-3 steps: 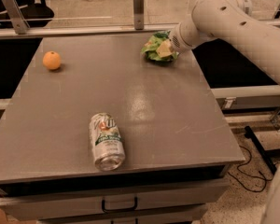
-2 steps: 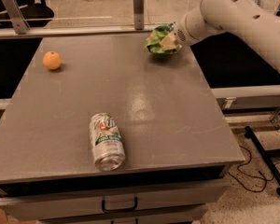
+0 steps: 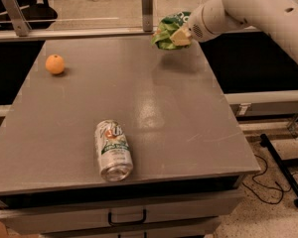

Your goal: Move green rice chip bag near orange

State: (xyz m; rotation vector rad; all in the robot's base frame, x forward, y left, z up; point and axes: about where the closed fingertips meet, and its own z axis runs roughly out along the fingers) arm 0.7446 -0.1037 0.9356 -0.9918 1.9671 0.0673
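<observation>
table (image 3: 188,123), grey, with a closed drawer (image 3: 126,216) below (contents hidden). arm (image 3: 258,9) reaches in from the right. can (image 3: 113,150) lies on its side near the front edge; fill unknown. bag (image 3: 165,29), soft crinkly foil, likely light and slippery, hangs above the far right corner, its right side pinched in the closed gripper (image 3: 181,36); a bunched fold likely holds best. orange (image 3: 55,64) sits far left, well apart.

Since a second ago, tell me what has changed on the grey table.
The two-finger gripper, clamped on the crinkly bright-green foil rice chip bag at the far right of the table, has lifted it off the surface. The small round orange and the green-and-white metal soda can lying in front stayed put.
</observation>
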